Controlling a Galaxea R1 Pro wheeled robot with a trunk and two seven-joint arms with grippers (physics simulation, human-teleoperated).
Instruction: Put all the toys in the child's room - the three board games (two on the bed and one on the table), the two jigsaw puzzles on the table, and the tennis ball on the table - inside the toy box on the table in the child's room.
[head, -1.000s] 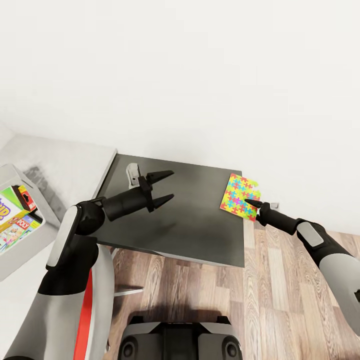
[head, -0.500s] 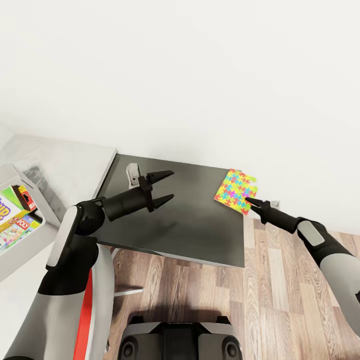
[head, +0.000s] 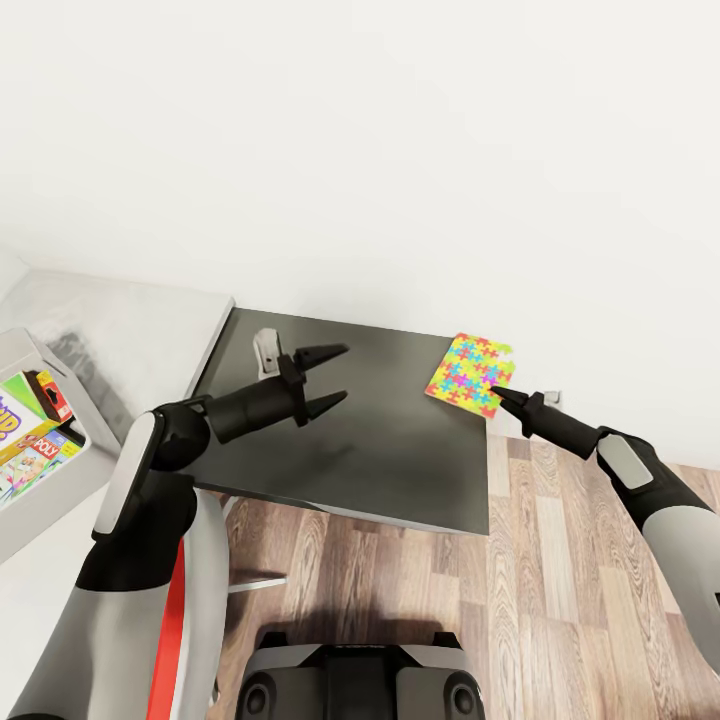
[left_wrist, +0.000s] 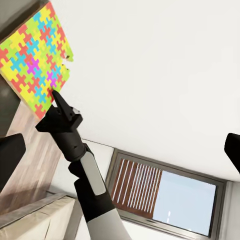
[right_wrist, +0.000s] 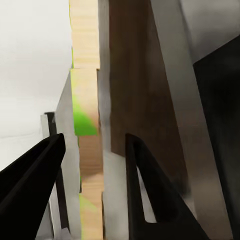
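One jigsaw puzzle (head: 470, 375) lies at the far right corner of the dark desk (head: 380, 450) in the head view, a bright sheet of yellow, green, blue, red and pink pieces, its right side reaching out past the desk's right edge. The right gripper (head: 497, 395) points at the puzzle's near right side with its tip touching or just short of it; from this angle the fingers look drawn together into one point, though whether they pinch the sheet cannot be told. The left gripper (head: 325, 377) hangs over the left part of the desk, well apart from the puzzle, its two black fingers spread and holding nothing. A small grey fitting (head: 265, 347) stands near the desk's far left corner. Beyond the desk's left edge sits the light grey toy box (head: 40, 505), with flat coloured game boxes (head: 30, 435) inside it. White wall rises behind the desk and wood-plank floor (head: 560, 600) runs along its right and near sides.

From the left wrist view, the puzzle (left_wrist: 37, 57) lies on the desk corner with the right gripper (left_wrist: 54, 95) tipped against its edge, the grey-and-black arm trailing behind it. A window with slatted blinds (left_wrist: 165, 192) shows further off.

The right wrist view has the two black fingers (right_wrist: 145, 185) parted with a gap between them, blurred wood, grey and green surfaces beyond, too close to identify.
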